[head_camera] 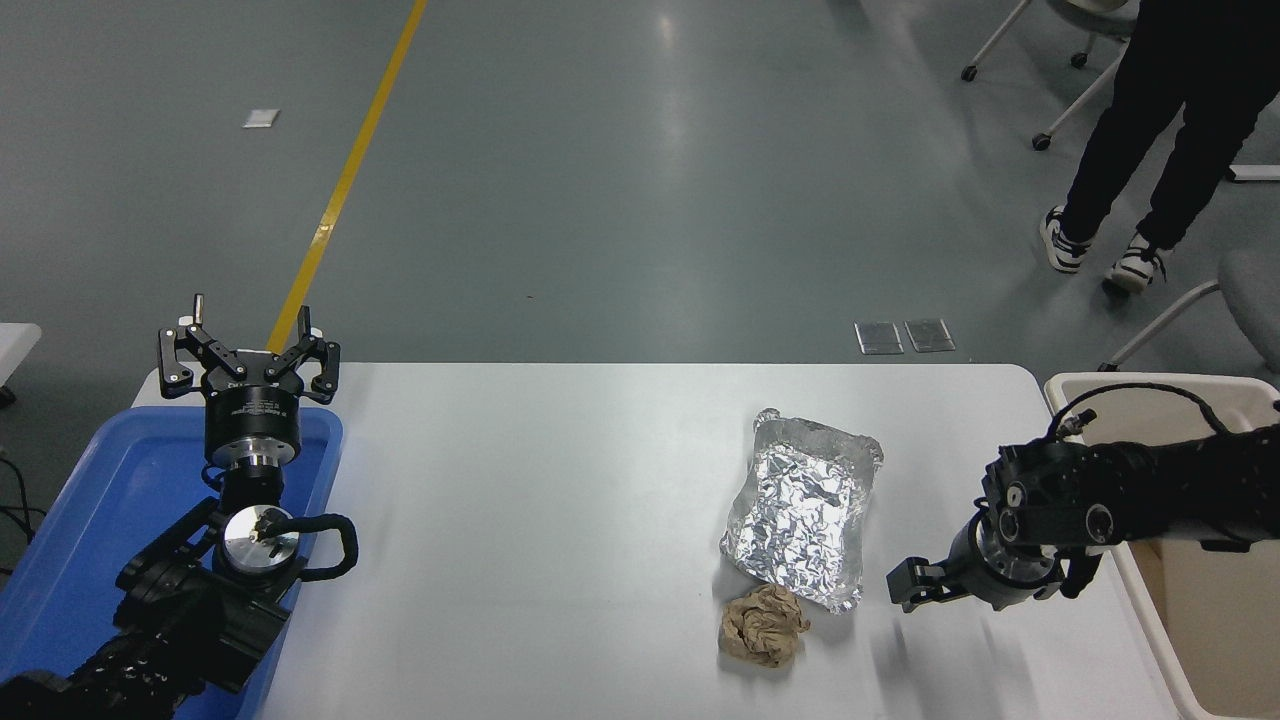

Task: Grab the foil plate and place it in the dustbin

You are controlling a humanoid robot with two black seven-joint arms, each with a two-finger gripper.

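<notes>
The foil plate point(805, 520) lies on the white table point(550, 500), right of centre; it is shiny silver, crinkled and has a raised rim. My right gripper point(908, 582) hangs just above the table, a short way right of the plate's near corner. It points down beside the plate and is not touching it. It holds nothing. The cream-beige dustbin point(1150, 385) stands at the table's right end, under and behind my right arm. My left gripper point(250, 342) is parked, open and empty, over the blue tray at the left.
A small brown crumpled paper ball point(763, 625) lies right next to the plate's near edge. A shallow blue tray point(60, 520) sits at the table's left end. A person's legs point(1140, 130) and chair bases are on the floor beyond the far right corner.
</notes>
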